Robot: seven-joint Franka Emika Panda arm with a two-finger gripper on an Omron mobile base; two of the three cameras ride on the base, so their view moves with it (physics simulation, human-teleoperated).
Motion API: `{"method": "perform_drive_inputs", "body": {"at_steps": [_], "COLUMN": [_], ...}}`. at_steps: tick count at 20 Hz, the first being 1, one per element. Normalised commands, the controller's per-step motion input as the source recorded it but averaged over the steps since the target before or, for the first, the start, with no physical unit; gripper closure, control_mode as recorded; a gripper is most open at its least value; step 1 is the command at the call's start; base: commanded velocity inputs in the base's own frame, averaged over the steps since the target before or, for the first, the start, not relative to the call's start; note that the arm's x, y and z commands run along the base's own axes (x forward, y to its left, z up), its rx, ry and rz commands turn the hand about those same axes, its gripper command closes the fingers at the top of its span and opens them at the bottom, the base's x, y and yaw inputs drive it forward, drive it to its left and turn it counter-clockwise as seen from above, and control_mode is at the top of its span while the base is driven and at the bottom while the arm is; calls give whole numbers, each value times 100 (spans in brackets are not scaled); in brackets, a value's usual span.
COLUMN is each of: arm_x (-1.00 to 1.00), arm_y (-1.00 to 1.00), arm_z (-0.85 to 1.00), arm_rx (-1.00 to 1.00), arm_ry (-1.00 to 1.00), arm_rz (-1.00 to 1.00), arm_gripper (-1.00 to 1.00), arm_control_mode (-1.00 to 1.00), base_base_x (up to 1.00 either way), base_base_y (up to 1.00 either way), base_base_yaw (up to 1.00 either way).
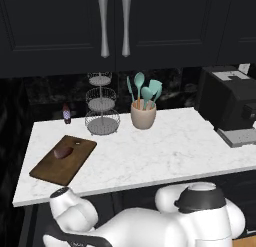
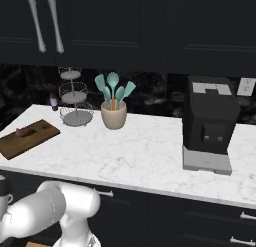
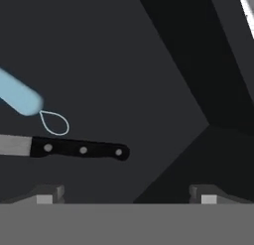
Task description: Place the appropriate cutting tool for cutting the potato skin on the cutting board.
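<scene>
In the hand view, my pincer [image 3: 126, 194] is spread wide, with nothing between its two tips [image 3: 47, 193]. Ahead of it lies a dark flat surface. At the far left of that view is one peeler [image 3: 20, 96]; its light blue handle runs off the left edge, and a thin wire loop hangs from its near end. Just below the peeler, apart from it, lies one knife [image 3: 74, 149] with a black three-rivet handle; its blade also runs off the left edge. Both tools sit left of my pincer's centre line. The surface to the right of the knife handle is open up to a dark angled wall.

On the white marble counter [image 1: 165, 151] in the left base view, left to right: one cutting board [image 1: 64, 159] at the left end, close to the front edge, set at an angle; one potato [image 1: 63, 152] resting on the board; one small bottle [image 1: 66, 113] near the back wall; one three-tier wire stand [image 1: 101, 105]; one beige crock [image 1: 143, 115] holding five teal utensils; one black coffee machine [image 1: 231, 103] at the right end. The widest open stretch of counter lies between the crock and the coffee machine.

Two long cabinet handles [image 1: 104, 26] hang above the stand.
</scene>
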Motion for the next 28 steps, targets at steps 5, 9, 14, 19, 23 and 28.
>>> {"method": "perform_drive_inputs", "body": {"at_steps": [5,9,14,19,23,28], "arm_x": [16,36,43,1,0,2], "arm_y": [1,0,0,0,0,0], "arm_z": [0,0,0,-12,-16,-25], "arm_rx": [-1,0,0,0,5,9], "arm_ry": [-3,6,8,-1,0,0], "arm_rz": [25,25,19,3,0,0], "arm_gripper": [-100,-100,-100,-100,-100,-100], "arm_control_mode": [-100,-100,-100,-100,-100,-100], "base_base_x": [0,0,0,0,0,0], "base_base_y": [0,0,0,0,0,0], "base_base_yaw": [0,0,0,0,0,0]}}
